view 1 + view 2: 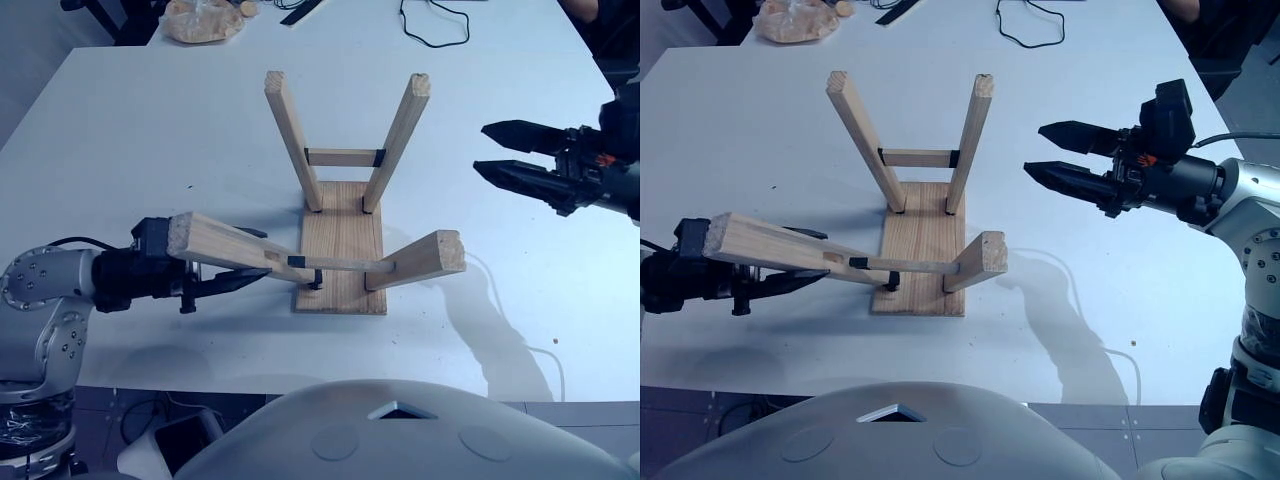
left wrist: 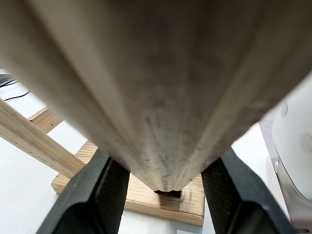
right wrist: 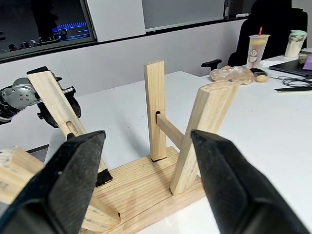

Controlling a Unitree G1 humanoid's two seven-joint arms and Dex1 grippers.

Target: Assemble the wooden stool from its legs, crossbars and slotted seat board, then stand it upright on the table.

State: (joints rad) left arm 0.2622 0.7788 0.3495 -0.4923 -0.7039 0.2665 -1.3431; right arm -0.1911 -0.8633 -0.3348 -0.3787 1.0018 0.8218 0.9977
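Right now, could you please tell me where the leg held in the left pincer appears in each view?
Left eye: leg lower left, slanting towards centre.
Right eye: leg lower left, likewise.
Left wrist: leg close up, inside the left pincer.
Right wrist: leg tilted, rising from the seat board.
Shared landmark: the seat board under its foot.

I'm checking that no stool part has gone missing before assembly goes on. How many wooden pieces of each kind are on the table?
Legs: 4 (far left leg, far right leg, near left leg, near right leg)
Crossbars: 2 (far crossbar, near crossbar)
Seat board: 1
Total: 7
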